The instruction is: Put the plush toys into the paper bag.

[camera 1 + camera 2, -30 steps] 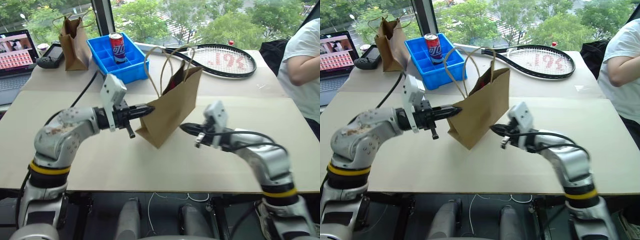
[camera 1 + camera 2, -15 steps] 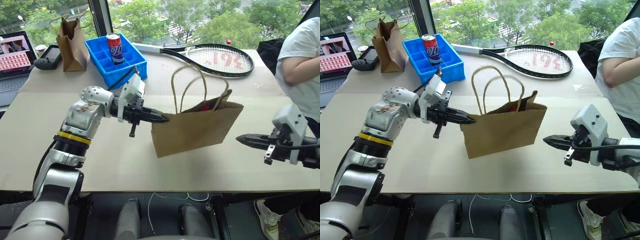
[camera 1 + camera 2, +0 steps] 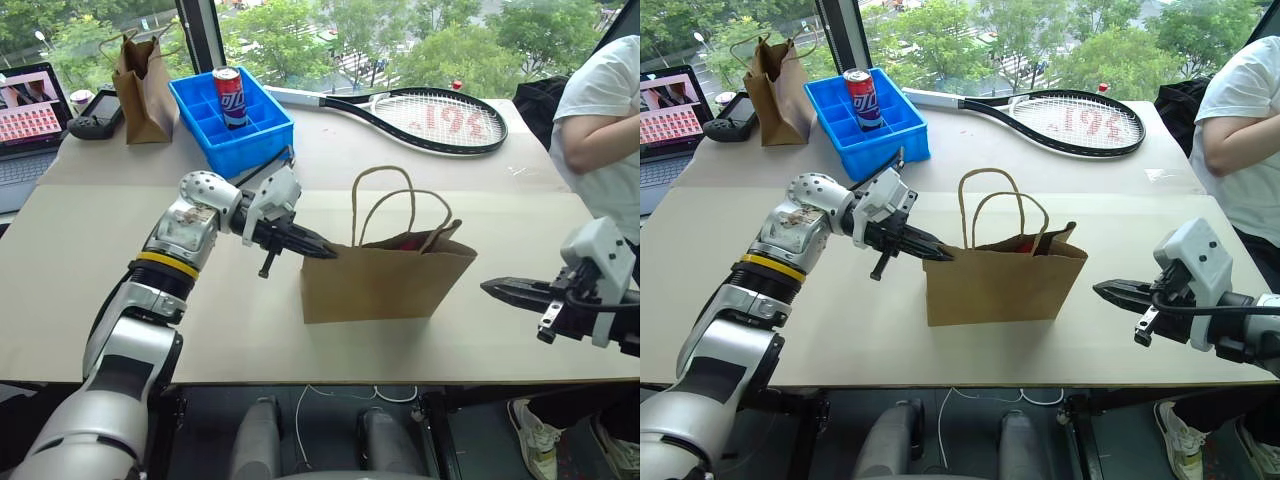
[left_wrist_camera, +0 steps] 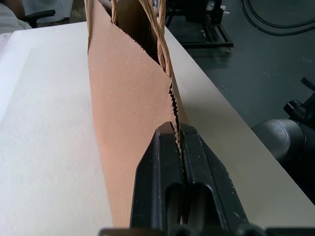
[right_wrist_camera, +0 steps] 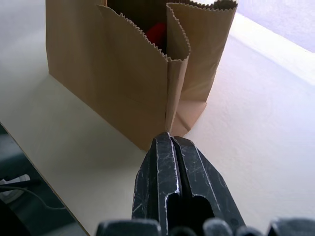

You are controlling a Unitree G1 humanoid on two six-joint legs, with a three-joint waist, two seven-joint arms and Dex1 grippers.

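paper bag point(image 3: 385, 283) now upright, left tool point(image 3: 325, 251) pinching rim

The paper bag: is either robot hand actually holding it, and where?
Yes. The left gripper pinches the paper bag by the top edge at one end; the right gripper is shut, apart from it, holding nothing.

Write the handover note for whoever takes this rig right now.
Left pincer: shut on the paper bag's top edge at its left end.
Right pincer: shut, empty, apart from the bag, to the right of it.
Bag stands upright on the table; something red shows inside, probably the chili toy.
Green toy: cannot tell from here.
Left: confirm both toys are inside, then release the bag.
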